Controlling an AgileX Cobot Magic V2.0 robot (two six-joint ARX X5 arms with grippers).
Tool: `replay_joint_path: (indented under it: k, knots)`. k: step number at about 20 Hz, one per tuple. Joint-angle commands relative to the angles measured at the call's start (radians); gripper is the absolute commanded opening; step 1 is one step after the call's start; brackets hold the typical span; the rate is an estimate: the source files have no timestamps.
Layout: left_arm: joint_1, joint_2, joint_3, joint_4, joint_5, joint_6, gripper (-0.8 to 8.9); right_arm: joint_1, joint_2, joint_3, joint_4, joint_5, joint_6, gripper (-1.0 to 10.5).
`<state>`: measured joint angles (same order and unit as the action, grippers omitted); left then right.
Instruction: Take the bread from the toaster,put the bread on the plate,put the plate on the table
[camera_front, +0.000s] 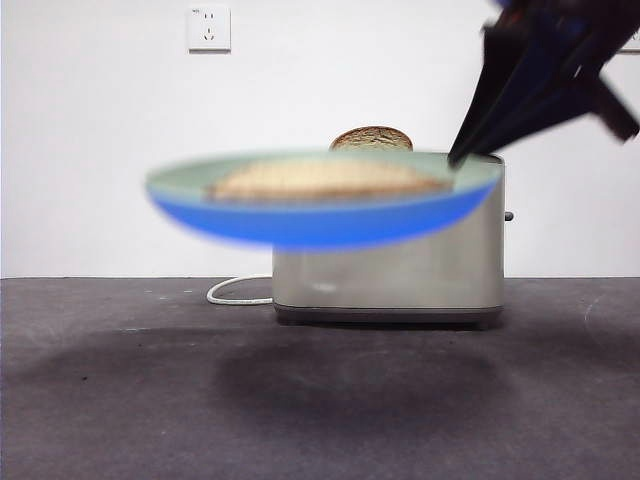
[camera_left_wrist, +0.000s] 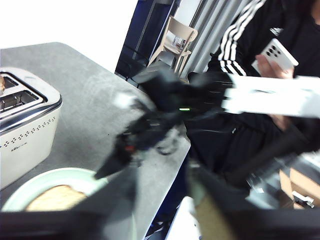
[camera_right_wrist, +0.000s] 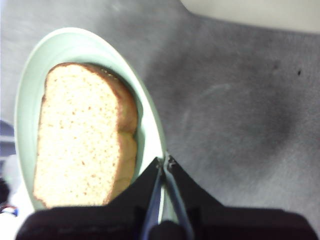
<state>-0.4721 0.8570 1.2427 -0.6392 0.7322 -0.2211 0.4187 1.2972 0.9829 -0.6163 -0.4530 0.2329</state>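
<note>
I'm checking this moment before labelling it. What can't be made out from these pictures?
- Left gripper: in the left wrist view its own jaws are a dark blur along the edge, so open or shut is unreadable.
- Plate: blurred in the front view; its near side is cut off in the left wrist view.
- Toaster: the plate covers its upper front.
- Second slice: only its top shows above the plate.
- Right gripper: shut on the plate's rim; its grip under the rim is hidden.

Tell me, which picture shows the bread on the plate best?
The right wrist view: the bread is seen from above, lying flat on the plate, speckles and crust clear. The front view shows only its blurred edge; the left wrist view shows a small corner.
</note>
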Motion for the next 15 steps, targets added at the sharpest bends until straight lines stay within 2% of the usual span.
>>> replay_joint_path:
  k: [1,6,11,15]
  knots:
    - [0.003,-0.042,-0.003,-0.06,-0.009,0.066,-0.08,-0.001,0.068,-0.008,0.068,-0.008,0.033,-0.1]
    - [0.003,-0.108,-0.003,-0.232,-0.158,0.168,-0.08,-0.001,0.217,-0.008,0.138,0.0,0.036,-0.1]
    - [0.003,-0.116,-0.003,-0.306,-0.183,0.222,-0.08,-0.001,0.317,-0.008,0.201,0.014,0.036,-0.1]
    - [0.003,-0.116,-0.003,-0.306,-0.183,0.225,-0.08,-0.003,0.364,-0.008,0.201,0.036,0.027,-0.1]
